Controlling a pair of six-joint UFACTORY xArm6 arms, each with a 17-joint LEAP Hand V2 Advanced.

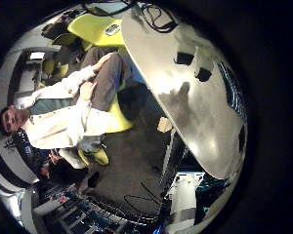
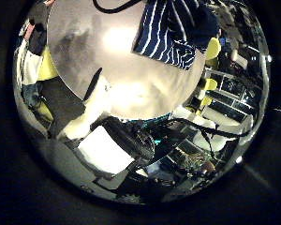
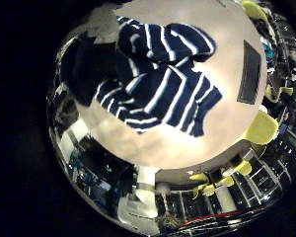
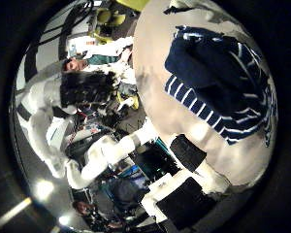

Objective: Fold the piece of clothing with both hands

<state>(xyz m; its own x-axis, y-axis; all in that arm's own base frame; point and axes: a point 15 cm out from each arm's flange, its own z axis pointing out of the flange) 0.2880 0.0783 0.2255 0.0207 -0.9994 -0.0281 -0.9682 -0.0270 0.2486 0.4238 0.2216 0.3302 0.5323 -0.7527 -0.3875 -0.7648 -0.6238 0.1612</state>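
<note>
Right palm views, striped garment [image 3: 158, 79] crumpled on table [image 3: 178, 148]; robot hand states unseen

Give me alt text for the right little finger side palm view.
A striped garment lies crumpled on a round table, seen from above. Neither hand touches it in this view.

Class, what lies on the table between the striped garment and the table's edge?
A dark rectangular object beside the striped garment, shown in the right little finger side palm view.
</note>
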